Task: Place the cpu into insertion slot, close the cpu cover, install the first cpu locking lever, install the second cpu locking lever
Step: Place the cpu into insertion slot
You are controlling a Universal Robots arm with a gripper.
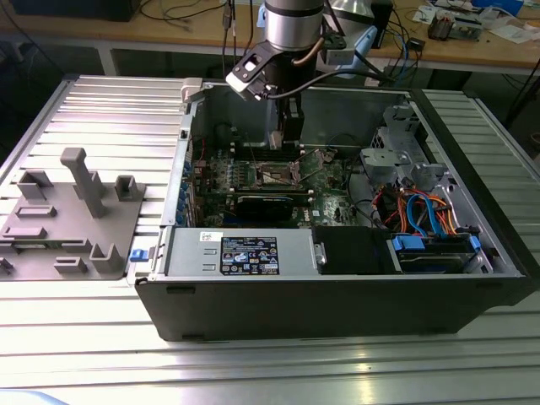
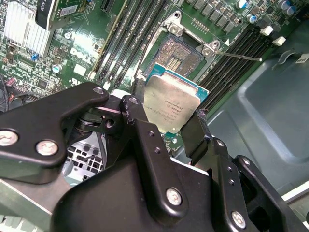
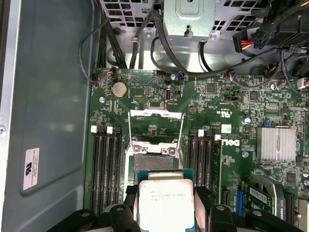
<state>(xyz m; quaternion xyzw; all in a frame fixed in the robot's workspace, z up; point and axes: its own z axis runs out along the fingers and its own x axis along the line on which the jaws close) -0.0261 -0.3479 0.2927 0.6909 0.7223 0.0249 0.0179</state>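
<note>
One black two-finger gripper [image 2: 166,118] clamped on the square silver-topped cpu [image 2: 169,101], near the exposed brownish-gold insertion slot [image 2: 178,55]; silvery frame cpu cover [image 3: 155,114] raised

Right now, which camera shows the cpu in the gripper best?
The second wrist view: the cpu, nearly whole, shows its silver top clamped in the gripper. In the first wrist view the cpu runs partly out of frame. In the exterior view the gripper hangs inside the computer case, the cpu too small to tell.

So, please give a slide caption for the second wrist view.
The gripper holds the cpu close to the empty slot.
</note>
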